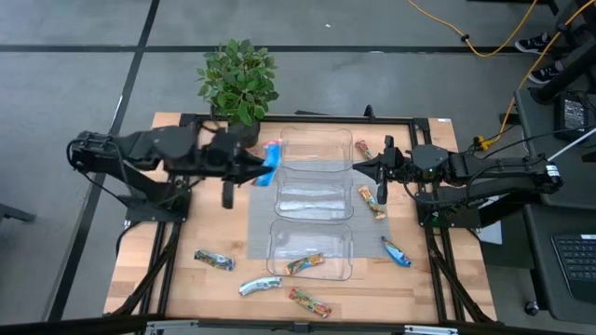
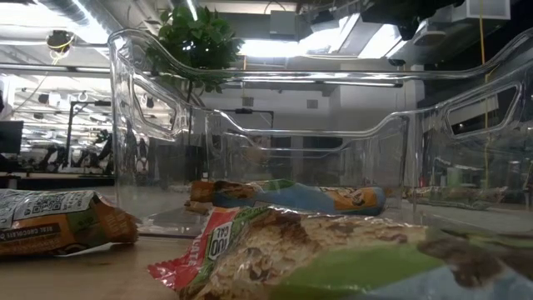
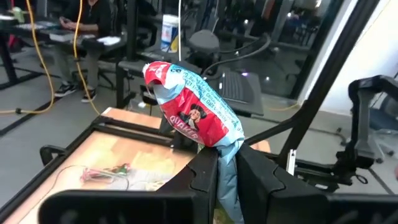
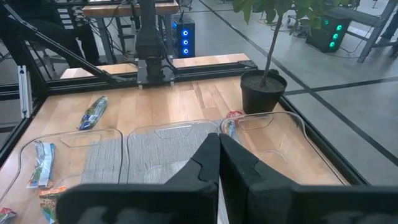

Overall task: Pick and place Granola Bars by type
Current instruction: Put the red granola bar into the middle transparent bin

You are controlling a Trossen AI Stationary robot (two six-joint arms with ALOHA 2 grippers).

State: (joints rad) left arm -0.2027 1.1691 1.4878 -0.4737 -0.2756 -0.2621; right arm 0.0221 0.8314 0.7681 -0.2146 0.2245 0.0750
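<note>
The left gripper is clenching a red-and-blue Quaker bar above the desk at ten o'clock — the right gripper is waiting, jaws pressed together.

left end effector | clamped on red-blue granola bar | above table

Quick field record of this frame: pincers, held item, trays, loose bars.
left pincer: shut on a red-and-blue bar, held above the table beside the far tray
right pincer: shut, empty, over the trays' right side
trays: three clear, in a row on a grey mat
near tray: holds one bar
loose bars: several on the wood around the trays
plant: table's far edge
</note>
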